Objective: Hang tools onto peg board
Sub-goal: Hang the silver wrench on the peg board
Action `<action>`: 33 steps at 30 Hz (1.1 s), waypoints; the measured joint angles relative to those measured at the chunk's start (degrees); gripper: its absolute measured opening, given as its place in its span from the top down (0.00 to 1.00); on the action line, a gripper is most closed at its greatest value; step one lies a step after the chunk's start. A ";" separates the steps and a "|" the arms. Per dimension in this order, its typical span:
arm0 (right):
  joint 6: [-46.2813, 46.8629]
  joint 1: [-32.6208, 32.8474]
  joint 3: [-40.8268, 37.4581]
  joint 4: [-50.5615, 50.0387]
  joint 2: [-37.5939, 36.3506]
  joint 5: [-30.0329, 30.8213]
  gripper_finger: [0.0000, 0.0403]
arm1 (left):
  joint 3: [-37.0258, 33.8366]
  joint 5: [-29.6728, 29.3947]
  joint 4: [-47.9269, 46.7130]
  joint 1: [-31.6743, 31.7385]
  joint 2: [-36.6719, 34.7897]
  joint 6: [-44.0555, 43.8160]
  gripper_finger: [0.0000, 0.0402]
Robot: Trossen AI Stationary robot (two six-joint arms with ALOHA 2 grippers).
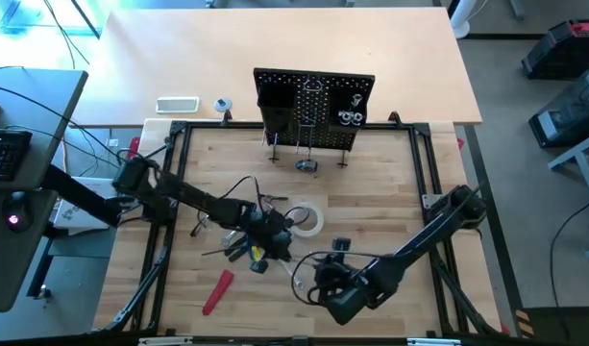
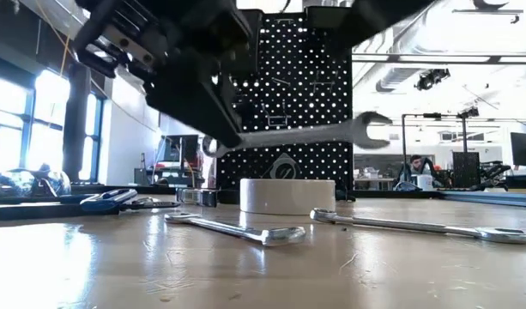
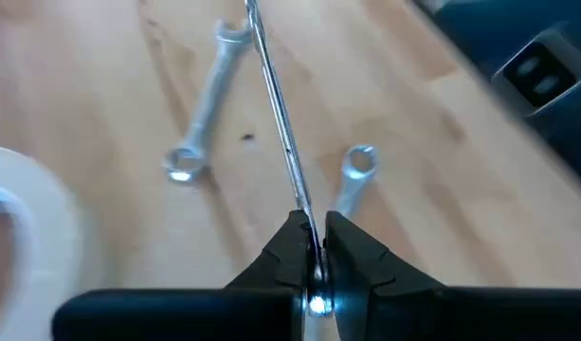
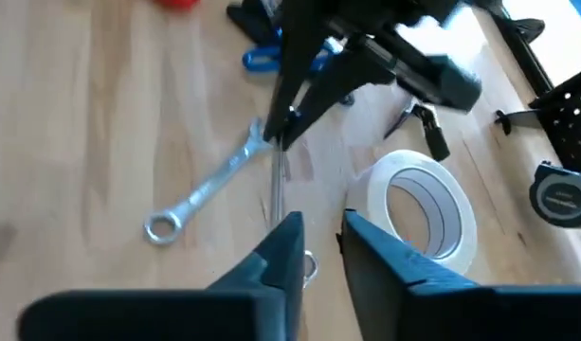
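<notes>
Tape roll (image 4: 425, 210) beside wrench (image 3: 279, 123) (lifted)

Daylight is flooding in from windows (image 2: 39, 120) at the room's side, glaring off the tabletop (image 2: 245, 266). The near arm (image 2: 177, 60) is blurring into silhouette; ceiling lights are washing out the background.
</notes>
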 joint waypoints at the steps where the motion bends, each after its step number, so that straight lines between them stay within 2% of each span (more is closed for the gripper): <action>1: 1.01 0.06 0.00 -0.07 -0.87 0.01 0.81 | 0.62 -2.66 -2.12 -0.75 -0.84 2.00 0.97; 9: 6.84 -1.30 0.00 0.92 -6.14 -6.62 0.64 | 3.67 -26.60 -11.00 -7.45 -7.25 16.57 0.97; 13: 7.25 -2.86 0.00 2.56 -7.19 -10.47 0.62 | 4.18 -37.76 -11.76 -10.74 -9.50 24.47 0.97; 18: 6.75 -4.41 0.00 5.10 -8.94 -11.74 0.62 | 4.18 -49.56 -12.05 -14.68 -10.27 34.38 0.97; 25: 4.24 -6.89 0.00 7.07 -11.53 -13.47 0.62 | 4.18 -59.27 -12.44 -18.73 -10.27 44.30 0.97; 33: 1.25 -12.30 0.00 8.34 -11.63 -23.69 0.62 | 4.18 -65.39 -8.69 -22.06 -10.27 55.42 0.97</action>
